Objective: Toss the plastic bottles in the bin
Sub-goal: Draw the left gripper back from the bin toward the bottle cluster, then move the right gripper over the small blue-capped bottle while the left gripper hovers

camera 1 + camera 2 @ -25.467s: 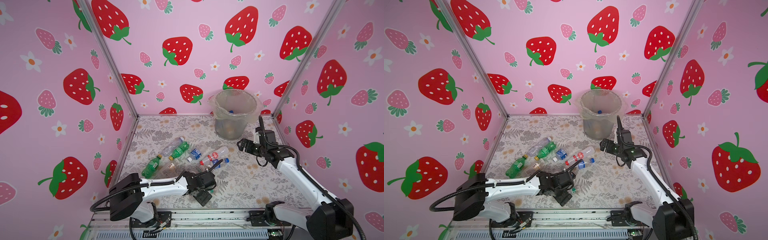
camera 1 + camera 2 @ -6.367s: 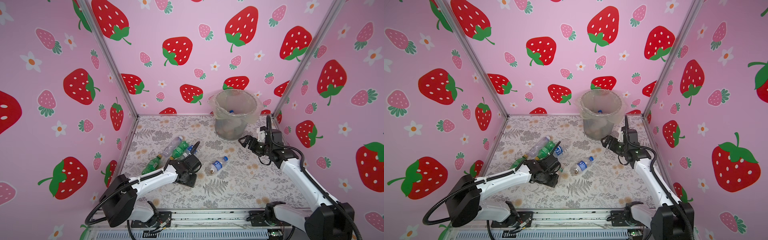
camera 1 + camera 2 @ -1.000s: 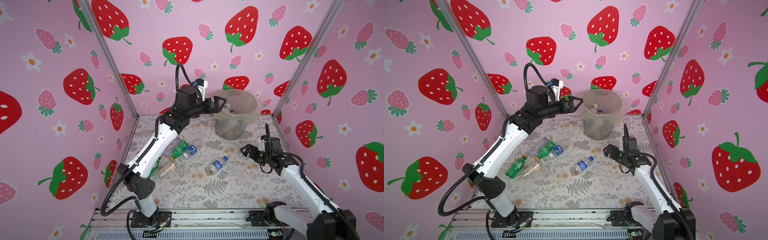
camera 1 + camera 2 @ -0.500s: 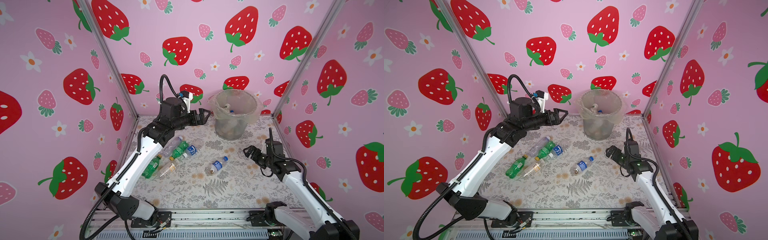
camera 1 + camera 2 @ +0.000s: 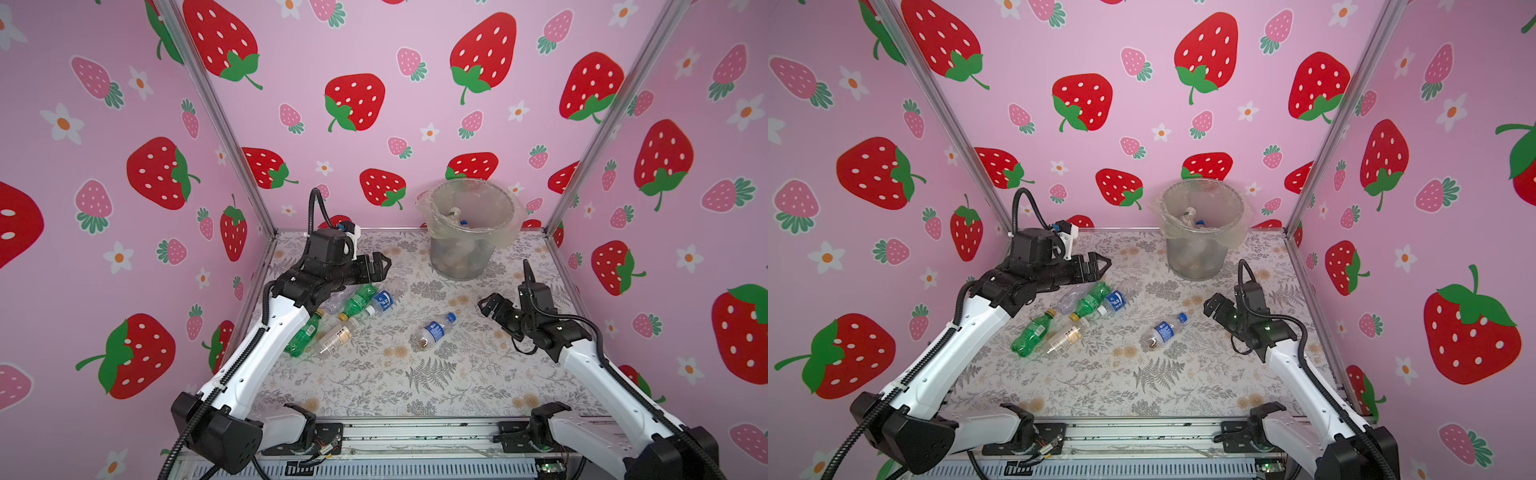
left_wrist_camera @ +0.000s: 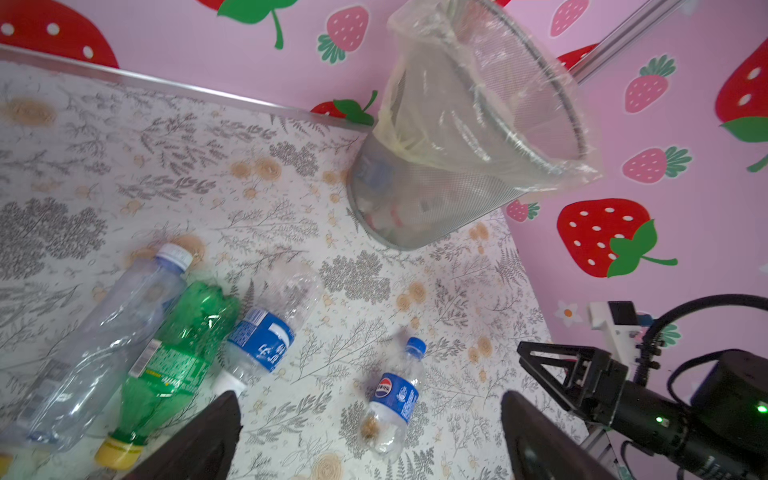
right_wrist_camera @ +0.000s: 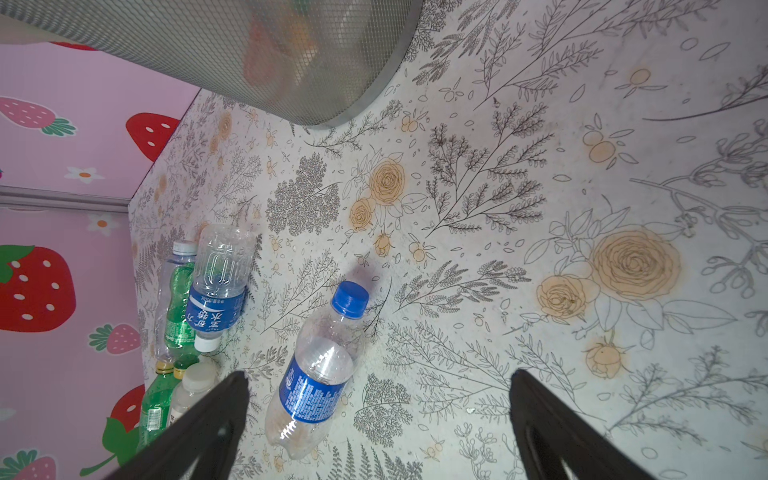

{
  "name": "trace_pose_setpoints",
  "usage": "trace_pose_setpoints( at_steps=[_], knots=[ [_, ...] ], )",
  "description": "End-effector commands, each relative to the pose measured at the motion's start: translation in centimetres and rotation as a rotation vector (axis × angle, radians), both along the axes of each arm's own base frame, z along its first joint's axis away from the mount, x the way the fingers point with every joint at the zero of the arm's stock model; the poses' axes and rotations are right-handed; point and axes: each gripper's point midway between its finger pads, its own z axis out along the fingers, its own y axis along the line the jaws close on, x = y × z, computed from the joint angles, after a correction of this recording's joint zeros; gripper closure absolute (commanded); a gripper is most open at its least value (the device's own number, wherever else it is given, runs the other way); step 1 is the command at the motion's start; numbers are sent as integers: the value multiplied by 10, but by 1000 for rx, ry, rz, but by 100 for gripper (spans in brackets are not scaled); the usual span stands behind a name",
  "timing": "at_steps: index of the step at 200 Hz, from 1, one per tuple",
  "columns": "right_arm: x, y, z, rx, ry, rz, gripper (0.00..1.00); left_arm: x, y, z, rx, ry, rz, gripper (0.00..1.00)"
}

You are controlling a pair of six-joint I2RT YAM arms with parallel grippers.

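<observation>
Bin [image 5: 440, 257], upper right, has a few bottles in it, but roughly six bottles [image 5: 357, 300] are left on the table [image 5: 374, 386]. Left fingers [image 6: 199, 440] and right fingers [image 7: 540, 424] are both spread wide, holding nothing.

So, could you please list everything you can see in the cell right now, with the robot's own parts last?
table: one, pale floral print.
walls: three, pink with strawberries, around the table.
green bottles: two, green with yellow caps, lying in the left-hand cluster.
clear bottles: three, one blue-labelled, in that same cluster.
lone bottle: one, clear with blue label and cap, lying mid-table.
bin: one, grey mesh with clear liner, at the back; bottles inside, number unclear.
left tool: one, black, open, empty, near the cluster.
right tool: one, black, open, empty, right of the lone bottle.
</observation>
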Motion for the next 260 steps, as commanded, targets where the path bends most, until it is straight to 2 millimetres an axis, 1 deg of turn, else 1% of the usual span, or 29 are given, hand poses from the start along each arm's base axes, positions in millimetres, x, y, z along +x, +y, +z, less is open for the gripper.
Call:
trace_pose_setpoints(
  at_steps=[1, 19, 32, 65, 104, 131, 141, 155, 159, 187, 210, 234, 260],
  knots=[
    [-2, -4, -4, -5, 16, -55, 1, -16, 12, -14, 28, 48, -11, 1],
    [-2, 6, -4, 13, 9, -21, 0, -26, 24, -31, 63, 77, -1, 1],
    [-3, 8, -11, 5, 34, -15, 0, -29, 33, -42, 76, 96, 21, 1],
    [-2, 13, -20, -16, 57, -12, 0, -37, 46, -56, 90, 116, 50, 1],
    [-5, 22, -33, -29, 82, -19, 0, -40, 53, -74, 122, 146, 64, 1],
    [-6, 25, -41, -40, 103, -31, 1, -42, 56, -74, 132, 151, 72, 1],
    [-6, 27, -43, -44, 106, -41, 1, -43, 60, -75, 151, 151, 86, 1],
    [-10, 31, -49, -49, 121, -46, 1, -44, 65, -77, 171, 155, 103, 1],
    [-6, 35, -46, -34, 103, -46, 1, -44, 66, -77, 172, 155, 106, 1],
    [-5, 45, -55, -32, 123, -48, 2, -45, 63, -82, 165, 169, 92, 1],
    [-6, 49, -66, -55, 162, -55, 2, -45, 63, -84, 165, 178, 92, 1],
    [-5, 58, -70, -50, 169, -46, 2, -44, 65, -86, 176, 181, 100, 1],
    [-4, 63, -75, -48, 176, -51, 3, -44, 66, -87, 180, 184, 104, 1]
  ],
)
